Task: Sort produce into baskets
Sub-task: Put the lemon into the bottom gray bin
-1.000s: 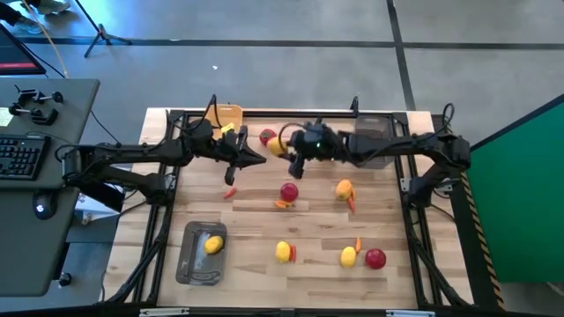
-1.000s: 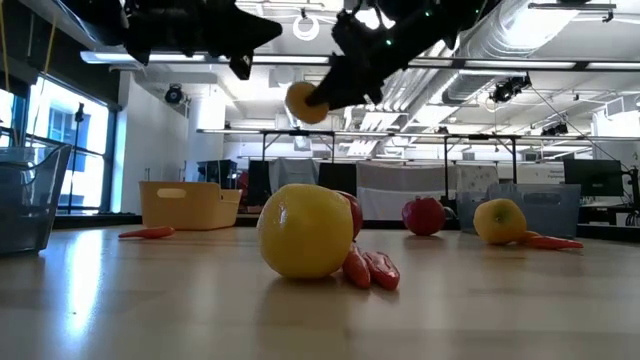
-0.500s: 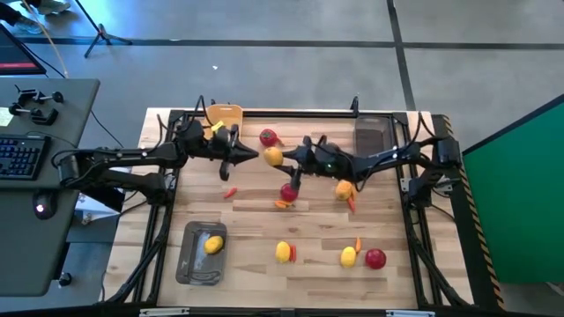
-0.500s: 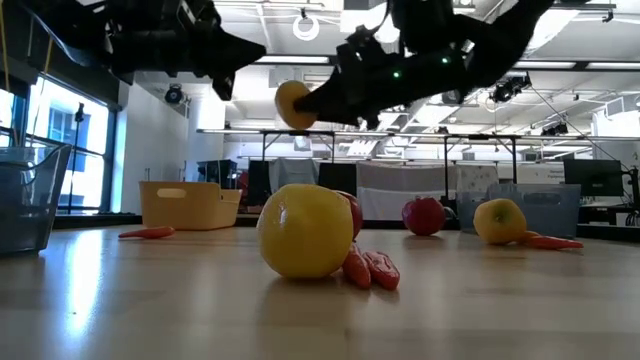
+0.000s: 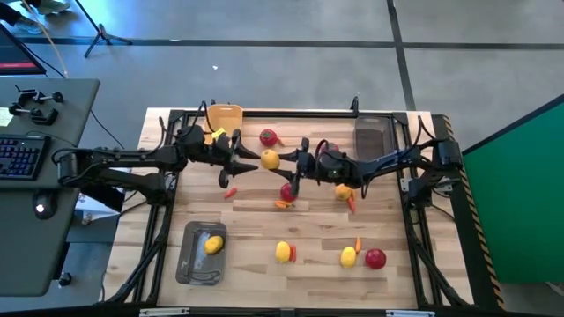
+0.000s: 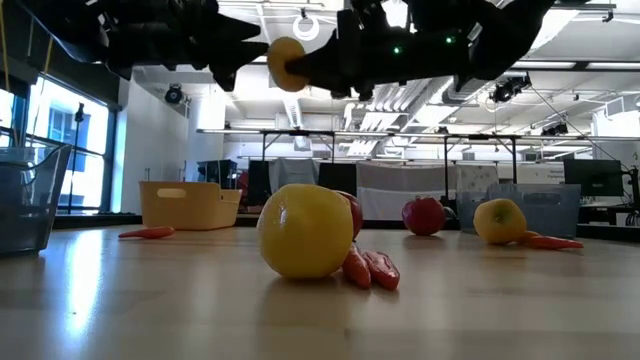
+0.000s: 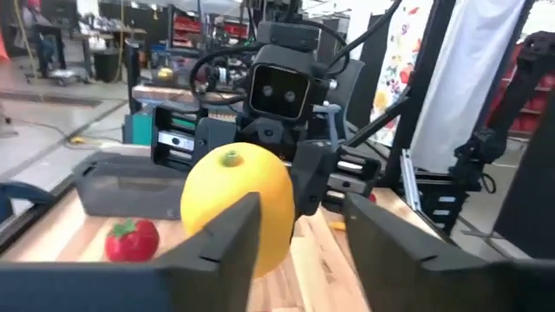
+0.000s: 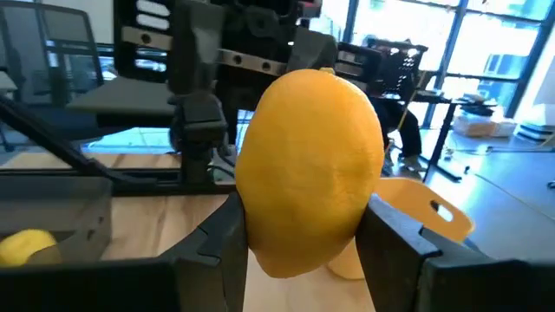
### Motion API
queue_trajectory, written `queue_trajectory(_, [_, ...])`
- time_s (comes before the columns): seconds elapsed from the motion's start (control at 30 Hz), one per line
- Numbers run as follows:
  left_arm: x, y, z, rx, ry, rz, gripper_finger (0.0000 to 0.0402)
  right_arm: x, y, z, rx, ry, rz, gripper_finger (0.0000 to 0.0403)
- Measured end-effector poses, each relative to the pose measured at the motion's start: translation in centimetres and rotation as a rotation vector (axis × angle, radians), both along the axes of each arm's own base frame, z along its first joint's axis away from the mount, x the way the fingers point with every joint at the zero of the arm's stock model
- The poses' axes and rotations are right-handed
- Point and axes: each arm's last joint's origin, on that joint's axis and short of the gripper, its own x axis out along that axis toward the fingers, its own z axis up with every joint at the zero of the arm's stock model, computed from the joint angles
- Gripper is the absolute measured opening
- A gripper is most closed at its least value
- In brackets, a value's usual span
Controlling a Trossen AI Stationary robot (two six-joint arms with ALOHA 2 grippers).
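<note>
Your right gripper (image 5: 284, 161) is clamped on an orange (image 5: 270, 159), held in the air above the worktop's far half, roughly mid-width. In the right wrist view the orange (image 8: 310, 173) fills the gap between both fingers.

Your left gripper (image 5: 249, 157) faces it from the other side, fingers spread apart, tips just beside the orange (contact cannot be told). In the left wrist view the fruit (image 7: 238, 204) sits right at the near finger (image 7: 227, 234).

Yellow basket (image 5: 224, 116) stands at the far edge, left of centre. One dark tray (image 5: 372, 134) is at the far right; the other dark tray (image 5: 203, 251), near the front left corner, carries a lemon (image 5: 212, 245).

Red fruit (image 5: 268, 136) lies near the far edge. More lemons, red fruits and carrot pieces are scattered over the middle and front right.
</note>
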Motion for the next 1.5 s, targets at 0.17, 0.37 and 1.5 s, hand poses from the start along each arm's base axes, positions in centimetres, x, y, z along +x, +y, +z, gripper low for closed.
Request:
queue_trajectory(0.17, [-0.3,0.2,0.1,0.009,0.021,0.102,0.0239,0.1,0.2,0.4,-0.001,-0.021,0.016,0.0154])
queue_trajectory(0.37, [-0.5,0.5,-0.6,0.012,0.089,0.167,0.0278,0.2,0.6,0.5,-0.004,-0.028,0.022,0.0154])
queue_trajectory(1.5, [4.1,0.5,0.2,0.017,0.066,0.000,0.0194,0.1,0.5,-0.1,-0.021,0.036,0.009,0.0173])
